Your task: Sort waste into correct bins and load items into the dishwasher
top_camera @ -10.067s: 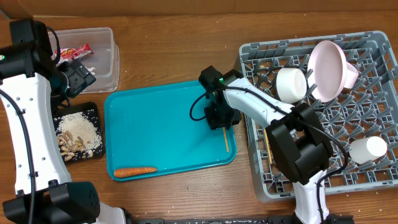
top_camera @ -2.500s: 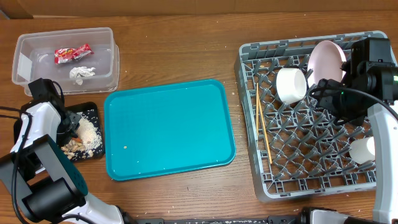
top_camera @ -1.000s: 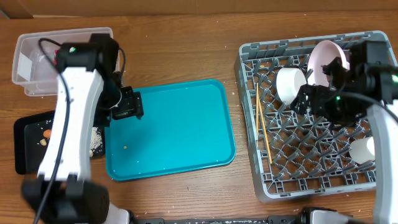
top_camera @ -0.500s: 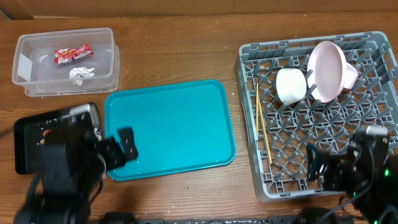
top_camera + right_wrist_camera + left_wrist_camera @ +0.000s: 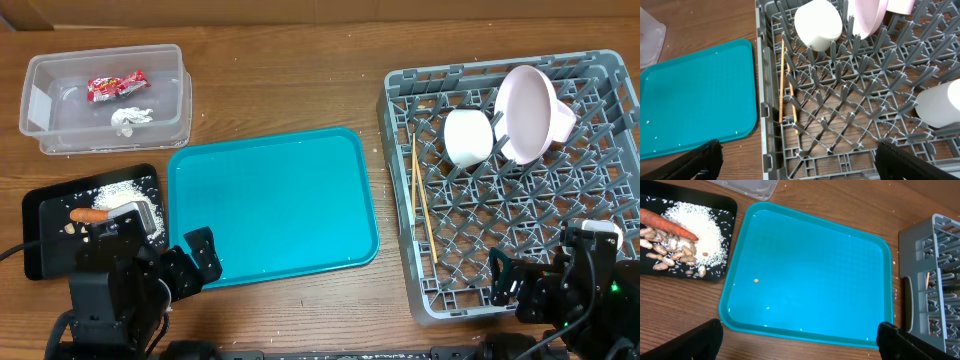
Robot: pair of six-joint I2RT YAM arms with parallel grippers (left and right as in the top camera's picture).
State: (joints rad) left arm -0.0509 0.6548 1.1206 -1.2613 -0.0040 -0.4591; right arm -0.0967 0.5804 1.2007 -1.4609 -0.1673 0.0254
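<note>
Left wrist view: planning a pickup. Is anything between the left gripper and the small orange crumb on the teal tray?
Nothing visible does. The crumb lies exposed on the teal tray, ahead of the open left gripper.

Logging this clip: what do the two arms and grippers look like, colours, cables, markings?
Both arms are blocky and mostly black. The left arm has a silver-grey plate on top and a thin black cable trailing from it. The right arm has a white cap and a small green light. The left gripper and right gripper have plain black wedge-shaped fingers. No readable markings.
</note>
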